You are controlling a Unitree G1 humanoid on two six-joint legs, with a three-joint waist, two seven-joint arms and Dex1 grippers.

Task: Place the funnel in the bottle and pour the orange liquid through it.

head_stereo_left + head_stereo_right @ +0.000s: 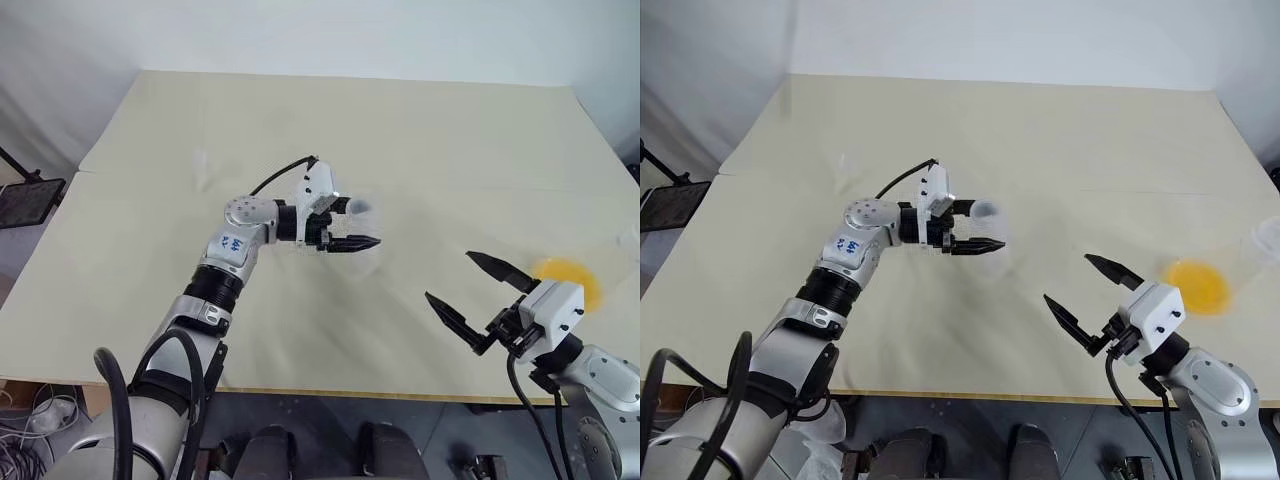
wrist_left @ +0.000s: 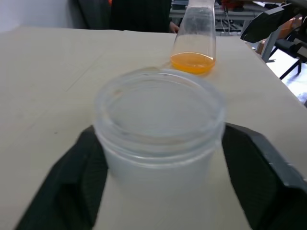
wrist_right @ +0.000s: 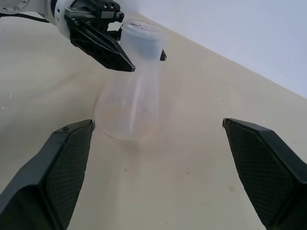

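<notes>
The clear bottle (image 3: 125, 108) stands mid-table, with a wide base and a narrow neck. The funnel (image 3: 142, 38), a frosted clear round mouth (image 2: 158, 115), sits on top of that neck. My left gripper (image 1: 360, 222) reaches in level from the left. It is open, with one finger on each side of the funnel. The orange liquid (image 1: 568, 280) lies in the bottom of a clear vessel (image 2: 194, 33) at the table's right. My right gripper (image 1: 448, 276) hangs open and empty just left of that vessel, near the front edge, pointing toward the bottle.
The mouth of the vessel with the orange liquid shows at the far right edge of the pale table (image 1: 300, 120). A black stand (image 1: 25, 200) is off the table on the left. The table's front edge runs just under my right arm.
</notes>
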